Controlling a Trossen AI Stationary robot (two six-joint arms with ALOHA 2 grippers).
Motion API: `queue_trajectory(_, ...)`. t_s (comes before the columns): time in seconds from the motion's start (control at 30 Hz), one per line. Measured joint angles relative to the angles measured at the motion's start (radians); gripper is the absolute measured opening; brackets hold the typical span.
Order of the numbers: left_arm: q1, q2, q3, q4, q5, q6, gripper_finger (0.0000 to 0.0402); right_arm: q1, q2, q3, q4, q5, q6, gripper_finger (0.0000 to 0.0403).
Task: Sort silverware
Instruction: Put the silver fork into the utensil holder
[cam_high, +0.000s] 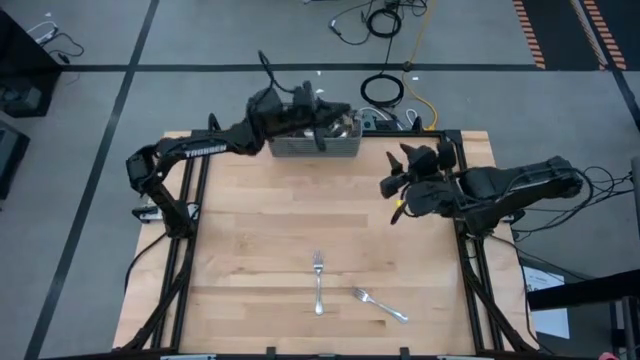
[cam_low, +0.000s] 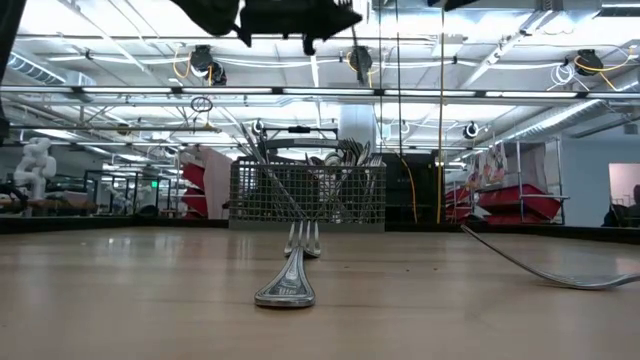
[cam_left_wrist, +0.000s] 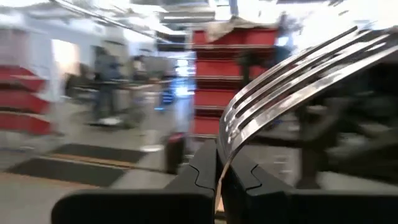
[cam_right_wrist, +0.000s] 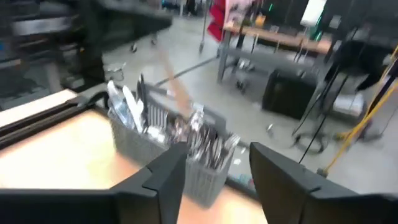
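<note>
The left end effector (cam_left_wrist: 219, 177) hangs above the wire-mesh basket (cam_high: 315, 143) at the surface's (cam_high: 260, 230) far edge, pinching a fork (cam_left_wrist: 292, 81). 2 forks (cam_high: 319, 280) lie near the front edge. By the right edge, the right end effector (cam_right_wrist: 214, 177) hangs spread and empty.

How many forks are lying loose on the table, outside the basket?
2. One fork lies near the table's front edge at centre, in line with the basket; a second fork lies angled just to its right. The left gripper holds a third fork above the basket; more may be inside.
</note>
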Motion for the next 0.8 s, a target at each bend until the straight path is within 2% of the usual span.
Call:
queue_trajectory(0.13,0.039,0.062,-0.002,0.004,-0.014,0.076,0.0006,-0.003,-0.011,0.0,-0.089,-0.048,0.091,0.0177)
queue_trajectory(0.27,0.069,0.153,-0.002,0.134,-0.017,0.008,0.0006,-0.003,-0.005,0.0,-0.098,-0.055,0.094,0.0168)
queue_trajectory(0.53,0.092,0.296,-0.001,0.31,-0.065,0.031,0.0006,0.002,-0.004,0.0,-0.099,-0.128,0.097,0.0158)
queue_trajectory(0.63,0.099,0.337,0.006,0.311,-0.1,0.032,0.0006,0.003,-0.004,0.0,-0.099,-0.156,0.096,0.0158)
queue_trajectory(0.8,0.106,0.403,0.051,0.305,-0.099,0.042,0.0006,0.003,-0.004,0.0,-0.099,-0.176,0.092,0.0157)
